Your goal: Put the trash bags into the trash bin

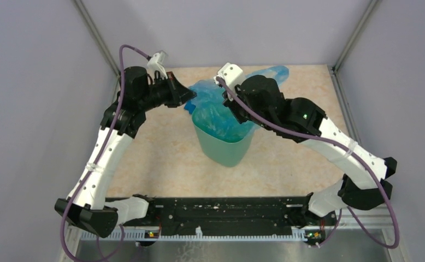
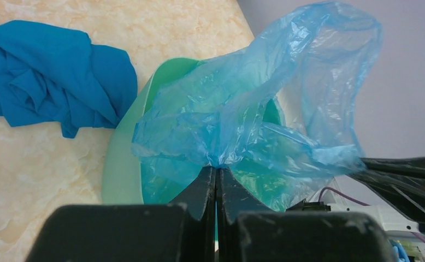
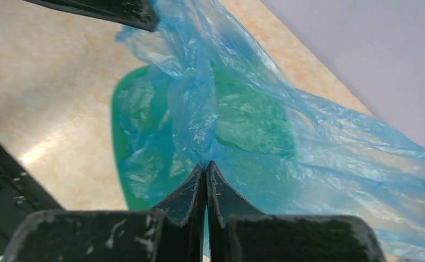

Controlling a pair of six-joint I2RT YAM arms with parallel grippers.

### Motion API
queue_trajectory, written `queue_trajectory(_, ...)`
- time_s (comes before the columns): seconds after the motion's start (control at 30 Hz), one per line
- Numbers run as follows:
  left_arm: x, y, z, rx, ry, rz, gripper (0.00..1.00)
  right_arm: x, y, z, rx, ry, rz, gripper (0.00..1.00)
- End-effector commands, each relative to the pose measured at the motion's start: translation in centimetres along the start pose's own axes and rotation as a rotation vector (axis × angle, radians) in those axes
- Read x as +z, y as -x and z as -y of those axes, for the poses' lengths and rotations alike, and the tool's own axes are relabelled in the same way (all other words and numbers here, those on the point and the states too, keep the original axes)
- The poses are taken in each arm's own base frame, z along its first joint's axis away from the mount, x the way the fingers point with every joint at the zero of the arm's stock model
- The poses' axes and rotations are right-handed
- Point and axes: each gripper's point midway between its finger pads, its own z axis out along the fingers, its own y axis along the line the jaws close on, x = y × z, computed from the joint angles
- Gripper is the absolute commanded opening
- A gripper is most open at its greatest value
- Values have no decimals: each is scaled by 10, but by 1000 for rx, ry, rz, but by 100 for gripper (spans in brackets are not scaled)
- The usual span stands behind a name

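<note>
Inside of the trash bin (image 1: 224,155) is hidden by film! The trash bag (image 2: 243,109) sits partly in it, the rest billowing above the rim. Left gripper (image 2: 217,170) and right gripper (image 3: 206,166) both pinch it.

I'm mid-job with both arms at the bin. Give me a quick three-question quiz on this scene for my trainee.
1. True or false: the left gripper is open and holds nothing.
2. Where is the trash bag? A: folded flat, far from everything. B: partly in the trash bin, with film rising above its rim. C: pinned wholly underneath something.
3. Fill in: beside the trash bin lies a crumpled dark-blue ____.

Key
1. False: it is shut on the trash bag, and so is the right gripper.
2. B.
3. cloth.
</note>
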Motion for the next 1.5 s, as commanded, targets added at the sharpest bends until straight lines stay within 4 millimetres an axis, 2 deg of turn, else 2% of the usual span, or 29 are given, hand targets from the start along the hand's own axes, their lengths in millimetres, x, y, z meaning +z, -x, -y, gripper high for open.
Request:
queue_trajectory(0.0,-12,14,5,41,2,38,0,-30,13,-29,102,210,31,0)
queue_trajectory(0.13,-18,9,-5,52,44,20,0,-43,-9,-65,175,390,-31,0)
queue_trajectory(0.23,-21,0,-14,53,79,-12,0,-40,-42,-88,216,457,-126,0)
queue_trajectory(0.4,-29,-17,-34,68,160,-42,0,-33,-86,-107,284,474,-229,0)
queue_trajectory(0.5,-30,-31,-41,57,174,-67,0,-33,-94,-114,324,487,-227,0)
queue_trajectory(0.67,-38,-40,-55,63,242,-80,0,-34,-99,-121,364,503,-230,0)
queue_trajectory(0.9,-34,-62,-78,48,299,-108,0,-23,-119,-112,371,397,-262,0)
queue_trajectory(1.0,-29,-67,-80,33,287,-116,0,-27,-118,-109,370,396,-252,0)
queue_trajectory(1.13,-21,-73,-84,17,274,-128,0,-33,-120,-98,356,361,-248,6)
queue_trajectory(1.33,-9,-82,-91,-11,264,-143,0,-38,-132,-89,350,316,-268,10)
queue_trajectory(1.4,-6,-82,-92,-12,256,-140,0,-43,-127,-86,355,320,-254,13)
queue_trajectory(1.47,-4,-83,-93,-12,255,-144,0,-52,-113,-82,359,333,-222,17)
